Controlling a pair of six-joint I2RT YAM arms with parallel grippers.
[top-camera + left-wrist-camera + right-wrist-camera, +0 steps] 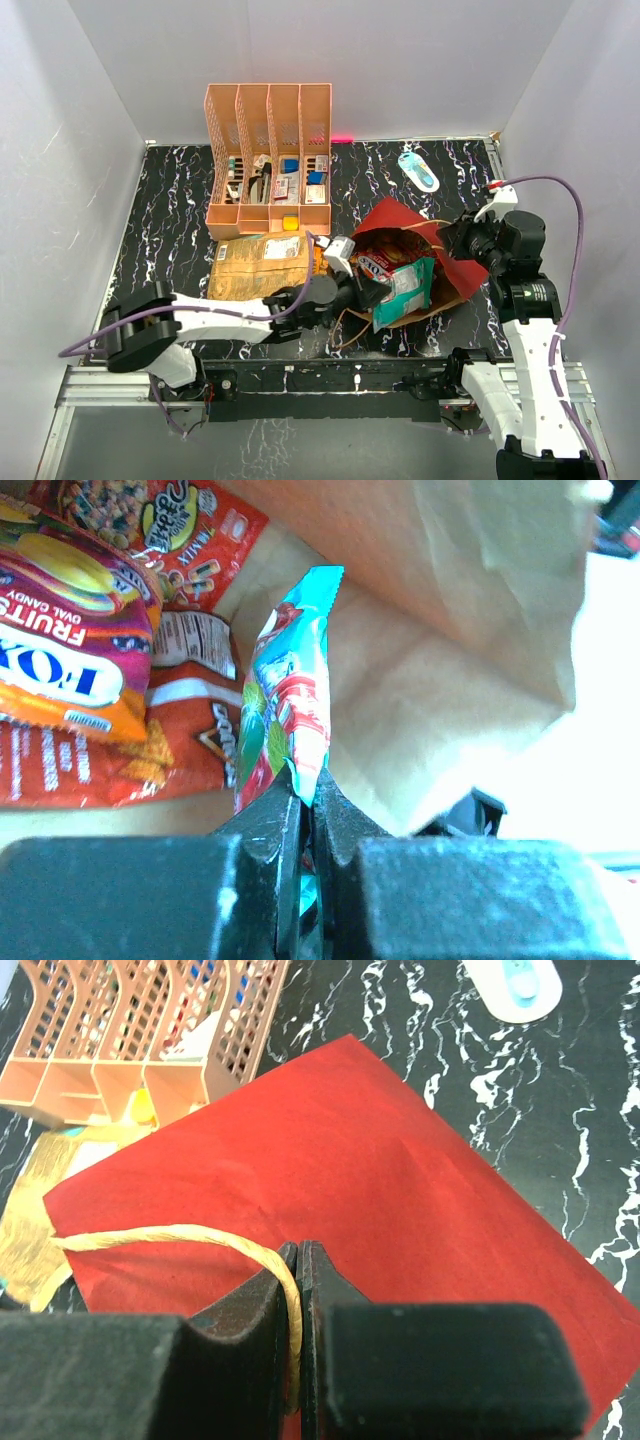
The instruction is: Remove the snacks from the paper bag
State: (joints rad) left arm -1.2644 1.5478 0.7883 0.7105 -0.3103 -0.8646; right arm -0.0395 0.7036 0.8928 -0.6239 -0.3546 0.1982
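Left wrist view: the left gripper [308,792] is pressed together on the lower edge of the teal-white packet [295,695], which stands on edge in the mouth of the paper bag [470,630]. Just beside it, inside the bag, lie the orange-red candy bag [70,650] and the red chip bag [185,730]. The right gripper [298,1260] pinches the bag's yellow loop handle [170,1232]. The bag lies on its side right of the middle of the table [180,200], toward the near edge. The mustard-gold chip bag [258,265] lies flat on the tabletop left of it. Farther back, by the far edge, stands the peach organiser [268,150]. A light-blue-and-white oval packet [418,170] lies near the far right corner.
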